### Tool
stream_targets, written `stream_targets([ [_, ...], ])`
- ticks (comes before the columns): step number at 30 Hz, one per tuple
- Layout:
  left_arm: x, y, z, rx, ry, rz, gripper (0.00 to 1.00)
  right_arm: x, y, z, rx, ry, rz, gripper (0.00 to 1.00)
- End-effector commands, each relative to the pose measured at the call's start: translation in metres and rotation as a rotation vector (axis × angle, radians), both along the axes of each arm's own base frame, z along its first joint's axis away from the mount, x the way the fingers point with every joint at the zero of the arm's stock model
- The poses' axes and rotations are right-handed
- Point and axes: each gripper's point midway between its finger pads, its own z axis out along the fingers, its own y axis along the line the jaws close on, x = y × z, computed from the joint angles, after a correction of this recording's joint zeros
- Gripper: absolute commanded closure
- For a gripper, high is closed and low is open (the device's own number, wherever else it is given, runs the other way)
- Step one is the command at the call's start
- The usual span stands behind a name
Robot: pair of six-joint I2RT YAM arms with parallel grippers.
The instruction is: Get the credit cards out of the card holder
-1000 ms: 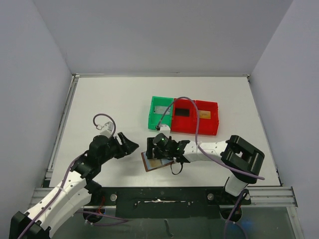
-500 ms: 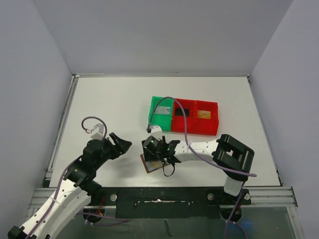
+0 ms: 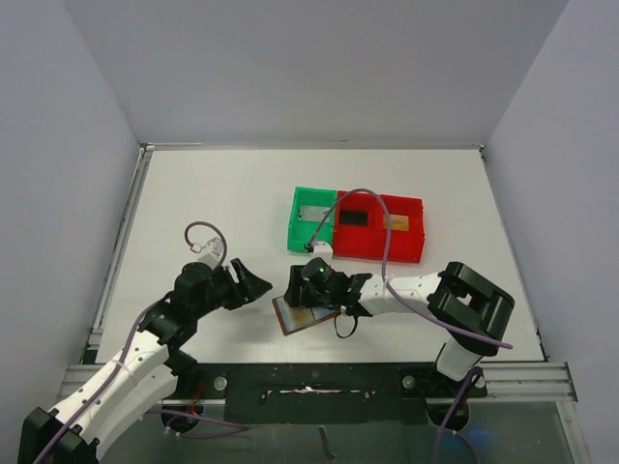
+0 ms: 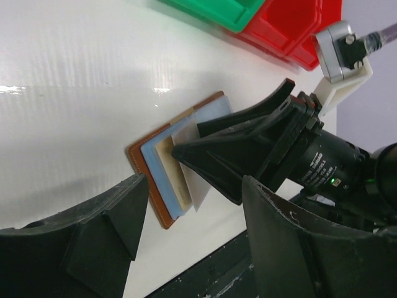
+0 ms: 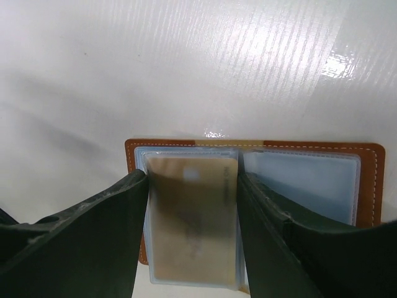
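The brown card holder (image 3: 286, 321) lies open on the table near the front edge, its clear sleeves (image 5: 304, 180) showing. My right gripper (image 3: 304, 293) is down over it. Its fingers (image 5: 105, 217) press both long sides of a raised sleeve that holds a golden-orange card (image 5: 192, 217), so the gripper (image 5: 192, 186) is shut on that card. My left gripper (image 3: 253, 284) hovers open just left of the holder (image 4: 152, 186), with nothing between its fingers (image 4: 195, 211). A pale grey card (image 3: 312, 212) and a black card (image 3: 355, 217) lie in the trays.
A green tray (image 3: 296, 230) and two red trays (image 3: 418, 242) stand in a row behind the holder, the right one holding a small golden piece (image 3: 397, 223). The right arm's purple cable (image 3: 382, 253) arcs over the trays. The table's front rail (image 3: 309, 372) is close below the holder.
Both arms shifted toward the near left half a second ago and have since come back. The right jaws have narrowed onto the sleeve with the golden-orange card.
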Motion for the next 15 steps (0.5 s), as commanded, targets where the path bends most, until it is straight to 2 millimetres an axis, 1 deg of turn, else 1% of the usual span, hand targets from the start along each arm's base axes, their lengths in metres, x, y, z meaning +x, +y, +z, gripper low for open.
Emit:
stream_targets([
  [1,-0.002,-0.028,0.018,-0.102,-0.072,-0.149,0.40,-0.012,-0.012,-0.018,0.007,0.078,-0.018,0.49],
  [5,-0.008,-0.037,0.010,-0.120,-0.046,-0.208,0.43,-0.012,-0.013,-0.019,0.038,0.098,-0.035,0.50],
  [8,-0.014,-0.043,0.001,-0.158,-0.020,-0.237,0.45,-0.005,-0.016,-0.017,0.098,0.137,-0.131,0.50],
  [11,-0.020,-0.047,-0.004,-0.201,-0.005,-0.255,0.46,-0.001,-0.003,-0.006,0.170,0.130,-0.144,0.51],
  [15,-0.021,-0.048,-0.014,-0.230,-0.004,-0.241,0.49,0.002,-0.002,-0.009,0.150,0.134,-0.165,0.52],
])
